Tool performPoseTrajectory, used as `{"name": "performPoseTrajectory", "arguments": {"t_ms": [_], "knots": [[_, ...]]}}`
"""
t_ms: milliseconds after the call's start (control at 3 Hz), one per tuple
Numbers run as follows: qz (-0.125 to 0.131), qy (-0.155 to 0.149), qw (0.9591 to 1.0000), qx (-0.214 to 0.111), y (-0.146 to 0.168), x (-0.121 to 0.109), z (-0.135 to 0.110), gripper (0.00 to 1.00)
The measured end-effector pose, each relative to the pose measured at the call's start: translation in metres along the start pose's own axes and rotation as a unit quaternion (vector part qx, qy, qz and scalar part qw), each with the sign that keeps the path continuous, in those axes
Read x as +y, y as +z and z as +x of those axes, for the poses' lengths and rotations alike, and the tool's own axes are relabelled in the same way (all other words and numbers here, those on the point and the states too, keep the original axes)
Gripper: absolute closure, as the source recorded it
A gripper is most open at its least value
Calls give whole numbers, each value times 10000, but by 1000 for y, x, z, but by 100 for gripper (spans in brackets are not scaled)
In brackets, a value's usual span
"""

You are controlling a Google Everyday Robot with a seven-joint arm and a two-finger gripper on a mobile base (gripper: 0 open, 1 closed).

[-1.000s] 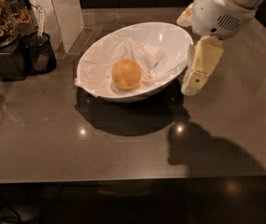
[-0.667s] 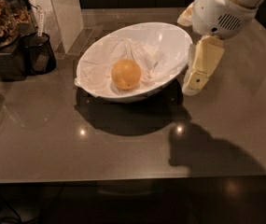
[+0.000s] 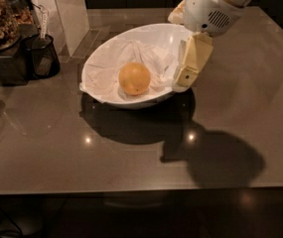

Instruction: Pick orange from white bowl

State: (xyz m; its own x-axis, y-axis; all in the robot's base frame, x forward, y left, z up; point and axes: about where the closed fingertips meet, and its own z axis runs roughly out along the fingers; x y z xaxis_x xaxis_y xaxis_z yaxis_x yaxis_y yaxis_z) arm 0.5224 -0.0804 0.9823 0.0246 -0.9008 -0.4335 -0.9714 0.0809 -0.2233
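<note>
While orange (image 3: pixel 134 78) rests on cloth (image 3: pixel 131 53) near centre of white bowl (image 3: pixel 146 102), gripper (image 3: pixel 189 68) hangs at bowl's right-hand rim, apart from fruit; gripper is open. Black mesh cup (image 3: pixel 41 58) stands left of bowl.

A black mesh cup (image 3: pixel 40 58) stands on the brown table (image 3: pixel 131 157) beside a white column (image 3: pixel 67 9).

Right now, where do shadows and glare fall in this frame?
Camera view: dim, warm light; the gripper, at the white bowl's right rim, throws a dark shadow lower-right on the table; two glare spots there; the orange is evenly lit.
</note>
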Motion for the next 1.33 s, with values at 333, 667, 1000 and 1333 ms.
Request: {"name": "performPoseTrajectory", "arguments": {"t_ms": [333,667,1000,1333], "knots": [[-237,-200,9991,-299,26,-18,-32,0],[-241,-213,9990,-317,28,-20,-35,0],[-231,-46,9990,-393,40,-20,-25,0],[-277,47,9984,-499,61,-25,-19,0]]}}
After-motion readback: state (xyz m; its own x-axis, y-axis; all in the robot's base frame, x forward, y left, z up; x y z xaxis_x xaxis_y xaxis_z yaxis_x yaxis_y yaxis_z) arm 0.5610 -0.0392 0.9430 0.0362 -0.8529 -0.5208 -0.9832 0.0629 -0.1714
